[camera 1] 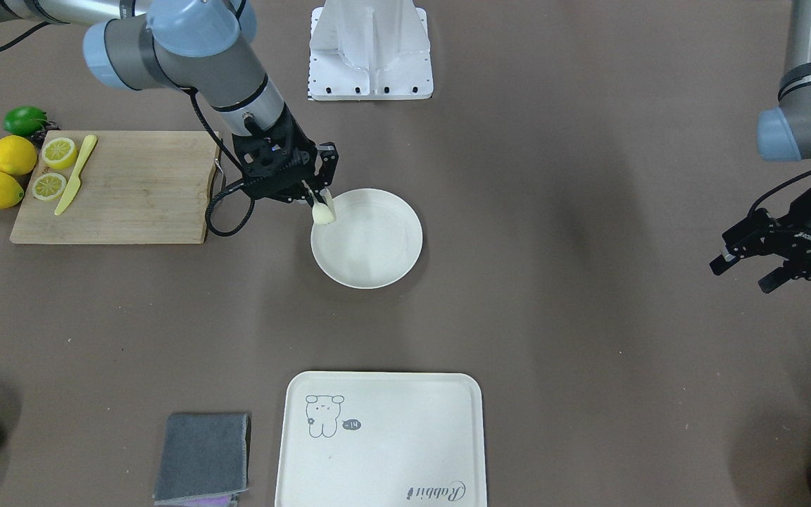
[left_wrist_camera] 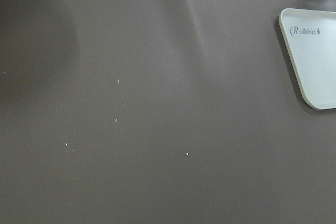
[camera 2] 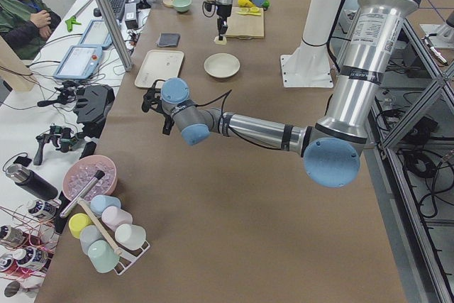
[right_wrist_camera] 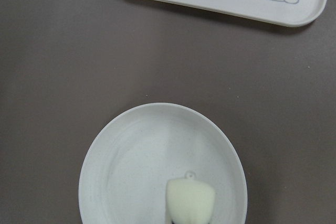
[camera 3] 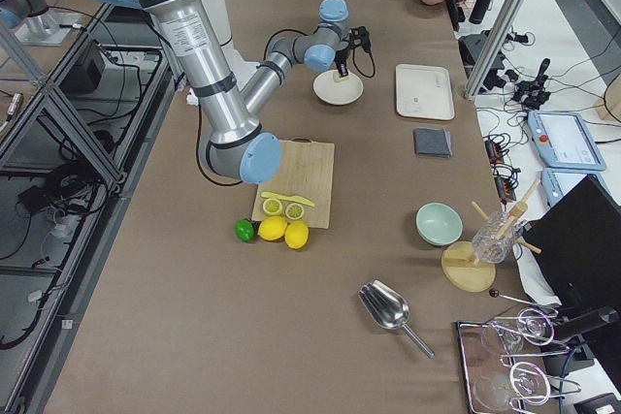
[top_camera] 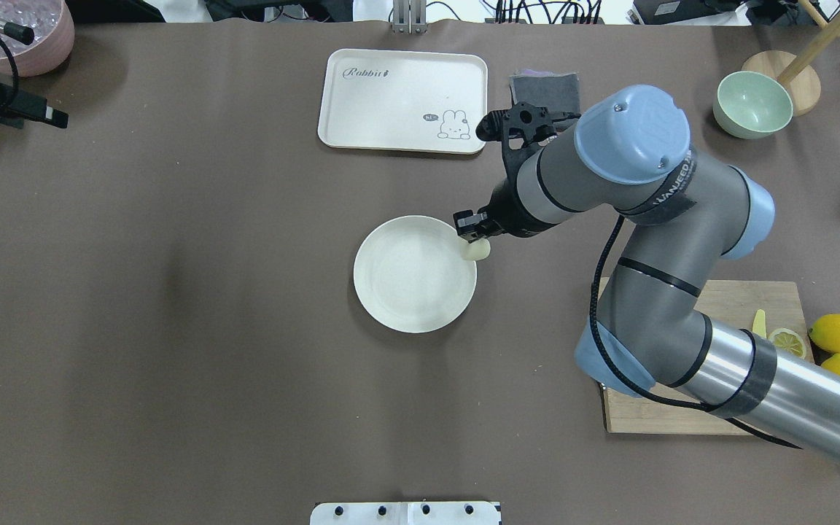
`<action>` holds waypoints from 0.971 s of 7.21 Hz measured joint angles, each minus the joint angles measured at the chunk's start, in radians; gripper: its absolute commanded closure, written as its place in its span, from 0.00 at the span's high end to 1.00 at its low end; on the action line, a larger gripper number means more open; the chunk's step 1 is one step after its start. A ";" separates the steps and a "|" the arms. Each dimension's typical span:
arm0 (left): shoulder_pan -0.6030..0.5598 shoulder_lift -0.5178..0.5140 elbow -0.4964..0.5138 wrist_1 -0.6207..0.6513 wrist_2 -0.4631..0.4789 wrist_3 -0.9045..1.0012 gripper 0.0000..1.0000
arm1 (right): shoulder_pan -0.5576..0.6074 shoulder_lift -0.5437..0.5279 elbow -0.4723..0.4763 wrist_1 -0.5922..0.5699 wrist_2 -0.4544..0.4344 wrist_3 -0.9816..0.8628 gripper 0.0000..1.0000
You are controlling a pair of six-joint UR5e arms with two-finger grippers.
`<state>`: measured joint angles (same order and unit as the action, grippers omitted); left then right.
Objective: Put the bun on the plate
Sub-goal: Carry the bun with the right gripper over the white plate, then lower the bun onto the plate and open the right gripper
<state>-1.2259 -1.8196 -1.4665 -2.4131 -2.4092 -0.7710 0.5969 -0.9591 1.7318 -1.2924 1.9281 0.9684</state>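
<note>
Right wrist view: showed bun (right_wrist_camera: pixel 190 199) above plate (right_wrist_camera: pixel 136 156), just inside the rim; grip itself hidden.
Front view: showed right gripper (camera 1: pixel 321 203) pinching bun.
Same view, other side: left gripper (camera 1: pixel 742 276) spread, empty, well apart from plate.

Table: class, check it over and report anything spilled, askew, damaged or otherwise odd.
Nothing stands out. The right gripper holds the bun over the edge of the plate, which is bare and sits flat. The tray lies flat, and the lemon halves and knife rest tidily on the cutting board.
</note>
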 measured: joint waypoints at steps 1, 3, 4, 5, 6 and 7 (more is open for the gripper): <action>-0.001 -0.005 0.001 0.000 -0.012 -0.001 0.98 | -0.026 0.029 -0.062 0.046 -0.029 -0.004 0.00; -0.001 -0.007 0.002 0.000 -0.019 -0.001 0.98 | -0.070 0.050 -0.138 0.118 -0.066 -0.006 1.00; -0.001 -0.007 0.003 -0.001 -0.019 0.000 0.98 | -0.083 0.051 -0.148 0.134 -0.076 -0.006 1.00; -0.003 -0.007 0.002 -0.003 -0.019 0.003 0.98 | -0.092 0.050 -0.151 0.147 -0.084 -0.007 1.00; -0.005 -0.007 -0.001 -0.003 -0.019 0.005 0.98 | -0.096 0.050 -0.151 0.154 -0.088 -0.007 1.00; -0.007 -0.009 -0.003 -0.004 -0.019 0.005 0.98 | -0.097 0.048 -0.151 0.159 -0.088 -0.007 1.00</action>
<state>-1.2325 -1.8282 -1.4693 -2.4166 -2.4283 -0.7656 0.4999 -0.9107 1.5808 -1.1332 1.8396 0.9618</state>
